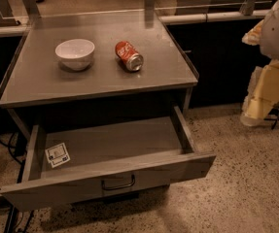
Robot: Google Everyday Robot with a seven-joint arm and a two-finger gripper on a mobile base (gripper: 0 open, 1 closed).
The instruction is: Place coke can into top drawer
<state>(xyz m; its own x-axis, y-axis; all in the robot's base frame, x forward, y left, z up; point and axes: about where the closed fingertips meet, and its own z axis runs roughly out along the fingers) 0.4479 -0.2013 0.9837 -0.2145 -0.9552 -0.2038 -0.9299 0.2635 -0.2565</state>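
The coke can [128, 56] is red with white lettering and lies on its side on the grey cabinet top [42, 84], to the right of a white bowl. The top drawer [119, 142] below is pulled open, with a dark bar handle [118, 183] on its front and a small white square sticker [57, 155] at its left inside. Nothing else lies in the drawer. My gripper [263, 98] hangs at the far right of the view, off to the right of the cabinet, well away from the can and holding nothing I can see.
A white bowl [75, 53] stands upright on the cabinet top left of the can. A raised rail with posts [148, 4] runs behind the top. Dark counters flank the cabinet. Speckled floor [241, 193] lies in front and to the right. Cables [10, 217] trail at lower left.
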